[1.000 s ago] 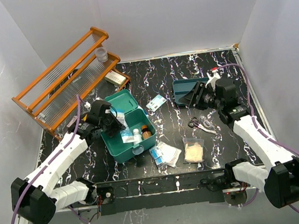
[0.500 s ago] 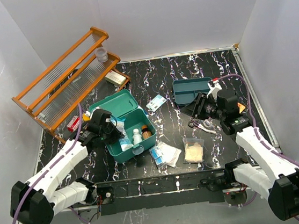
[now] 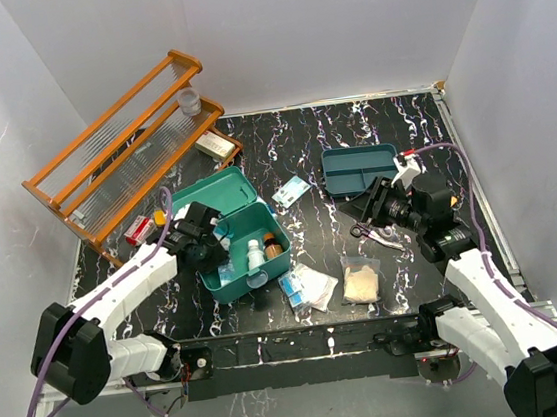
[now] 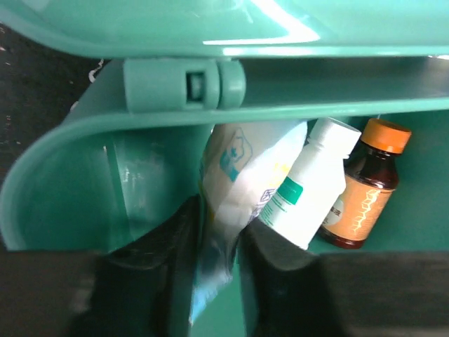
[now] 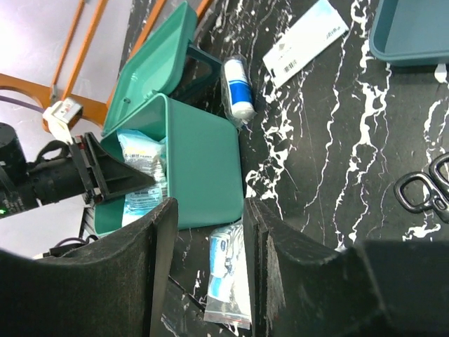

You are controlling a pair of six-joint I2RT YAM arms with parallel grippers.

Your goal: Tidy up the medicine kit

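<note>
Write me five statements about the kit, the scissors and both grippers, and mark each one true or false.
1. The medicine kit has its lid open. True.
2. The scissors lie inside the kit. False: they lie on the table, near the right gripper.
3. A brown bottle with an orange cap is in the kit. True.
4. The right gripper grips a packet. False: it is open and empty.
5. The left gripper reaches into the kit, with a white pouch between its fingers. True.

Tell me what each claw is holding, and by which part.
Left claw straddles the lower end of the white packet inside the medicine kit; a firm pinch can't be told. Right claw, open, holds nothing.
</note>
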